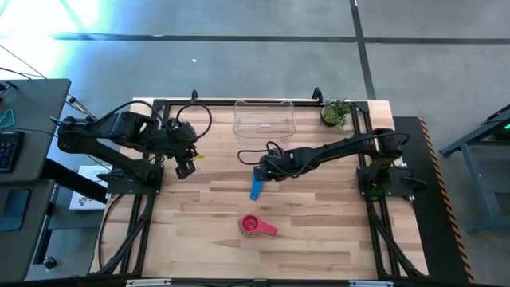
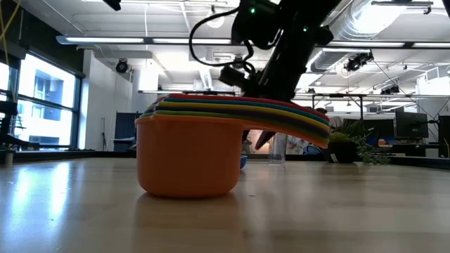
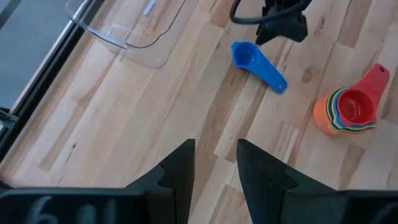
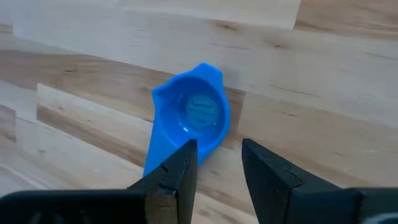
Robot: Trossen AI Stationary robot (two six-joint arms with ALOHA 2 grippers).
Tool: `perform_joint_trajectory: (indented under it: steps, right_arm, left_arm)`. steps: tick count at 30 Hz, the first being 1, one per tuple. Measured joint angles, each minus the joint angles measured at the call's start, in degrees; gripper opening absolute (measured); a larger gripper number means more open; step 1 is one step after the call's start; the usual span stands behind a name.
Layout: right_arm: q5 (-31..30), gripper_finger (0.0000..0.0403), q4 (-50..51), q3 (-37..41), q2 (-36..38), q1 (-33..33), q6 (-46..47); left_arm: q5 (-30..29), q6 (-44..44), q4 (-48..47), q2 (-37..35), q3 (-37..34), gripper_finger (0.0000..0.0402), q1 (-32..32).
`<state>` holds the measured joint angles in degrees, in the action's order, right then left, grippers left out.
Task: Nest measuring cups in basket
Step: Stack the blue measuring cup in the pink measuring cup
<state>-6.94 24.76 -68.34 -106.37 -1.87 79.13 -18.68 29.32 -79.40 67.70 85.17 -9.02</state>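
A blue measuring cup (image 1: pixel 256 188) lies on the wooden table, bowl up and handle toward the near edge; it also shows in the right wrist view (image 4: pixel 194 116) and the left wrist view (image 3: pixel 255 63). My right gripper (image 1: pixel 260 170) is open just above its bowl end (image 4: pixel 219 163). Several cups stand nested in one stack (image 1: pixel 251 226), the outermost orange (image 2: pixel 188 158), handles fanned to the right. The clear basket (image 1: pixel 264 117) stands at the far middle, with no cup in it. My left gripper (image 1: pixel 185 167) is open and empty at the left (image 3: pixel 216 168).
A small potted green plant (image 1: pixel 336 113) stands at the far right corner beside the basket. Bare wood lies between the blue cup, the stack and the basket. Black frame rails run along the table's left and right sides.
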Motion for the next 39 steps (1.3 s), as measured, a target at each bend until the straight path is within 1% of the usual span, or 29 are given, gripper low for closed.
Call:
perform_joint_trajectory:
  steps: [14, 21, 30, 36, 39]
  right_arm:
    - [-1.0, 0.0119, -3.7, 0.0, -4.4, 0.9, 0.4]
    - [-2.1, 0.0116, -4.4, 0.0, -4.7, 1.4, 0.4]
    - [-0.3, 0.0060, -5.3, -0.1, -6.4, 1.7, -0.1]
    - [-0.6, 0.0014, -5.7, -0.1, -6.5, 1.5, -0.7]
    - [-0.5, 0.0006, -5.7, -0.1, -6.5, 1.5, -1.1]
  left_arm:
    - [0.0, 0.0, 0.4, 0.0, 0.0, 0.0111, 0.0]
    - [0.0, 0.0, 0.4, 0.0, 0.0, 0.0111, 0.0]
    - [0.0, -0.1, 0.4, 0.0, 0.0, 0.0111, 0.0]
    - [0.0, -1.5, 0.4, 0.0, 0.0, 0.0111, 0.0]
    - [0.0, -1.5, 0.4, 0.0, 0.0, 0.0111, 0.0]
